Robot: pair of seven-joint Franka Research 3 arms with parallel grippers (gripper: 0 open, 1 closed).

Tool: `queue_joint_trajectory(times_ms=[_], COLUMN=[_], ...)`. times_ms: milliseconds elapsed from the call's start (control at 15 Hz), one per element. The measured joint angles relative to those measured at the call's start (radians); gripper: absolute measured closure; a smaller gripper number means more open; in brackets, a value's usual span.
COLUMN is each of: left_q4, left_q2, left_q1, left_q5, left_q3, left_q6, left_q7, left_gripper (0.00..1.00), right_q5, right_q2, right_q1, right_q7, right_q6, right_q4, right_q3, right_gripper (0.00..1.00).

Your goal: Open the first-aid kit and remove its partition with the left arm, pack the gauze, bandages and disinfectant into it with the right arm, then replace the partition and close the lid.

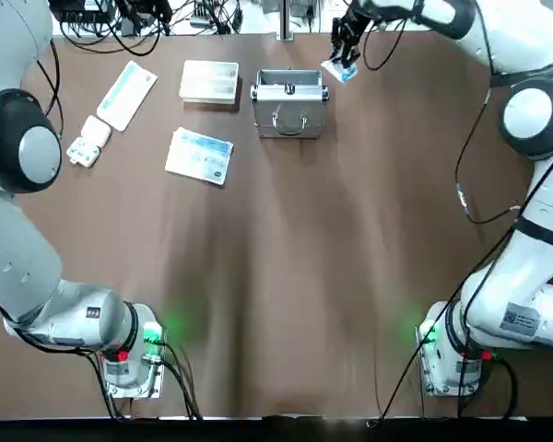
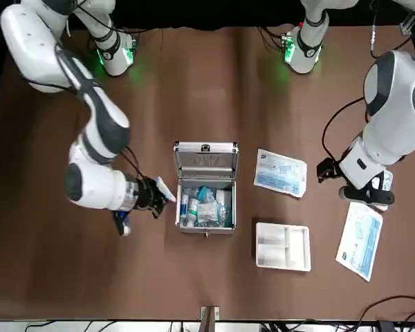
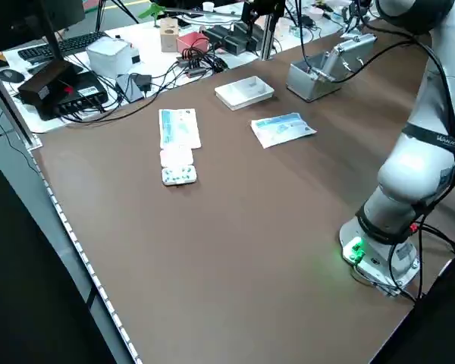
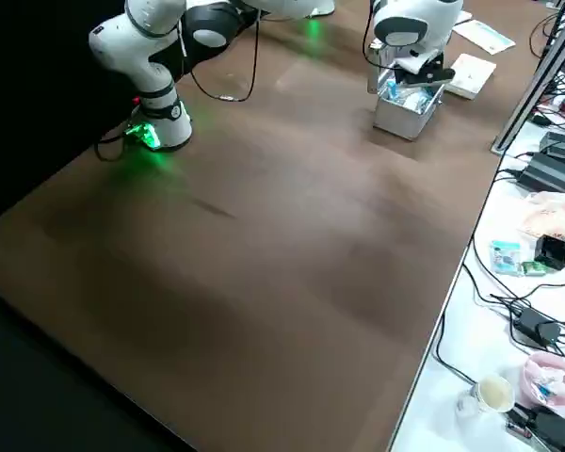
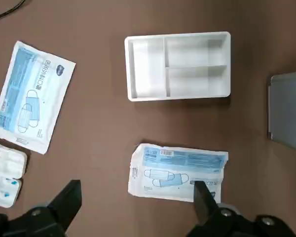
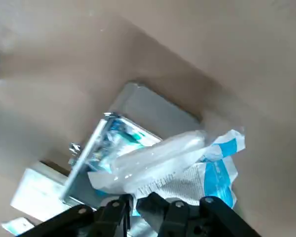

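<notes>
The small ribbed silver aluminium first-aid kit (image 2: 207,229) stands open, supplies inside, its square metal lid (image 2: 207,147) raised. The pale cream rectangular partition (image 5: 198,92) lies left of the kit. Farther left, the left gripper (image 5: 137,186) hangs empty, fingers wide. Right of the kit, the right gripper (image 6: 140,200) pinches a clear and blue-white plastic packet (image 6: 187,170). Packing seems in hand; next, lower that packet inside, clear of the rim.

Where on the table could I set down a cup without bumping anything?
The roomiest patch of table looks to be between the silver kit and the robot's bases. It's crowded left of the kit: partition, two mask packets, left gripper above. Right of the kit, the right gripper holds a packet.
</notes>
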Motion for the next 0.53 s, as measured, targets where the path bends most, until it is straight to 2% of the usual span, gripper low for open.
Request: queue_joint_trajectory(times_ms=[267, 533], left_q4=[-0.002, -0.003], left_q2=[0.037, 0.061], left_q1=[-0.004, -0.017], left_q5=[0.0, 0.0], left_q3=[0.0, -0.001], left_q6=[0.026, 0.041], left_q7=[0.001, 0.001], left_gripper=[0.0, 0.0], right_q5=[0.0, 0.0], right_q2=[0.011, 0.021], right_q1=[0.131, 0.234], right_q7=[0.195, 0.392], right_q6=[0.172, 0.279], right_q4=[0.0, 0.0], right_q3=[-0.097, -0.175], right_gripper=[0.92, 0.93])
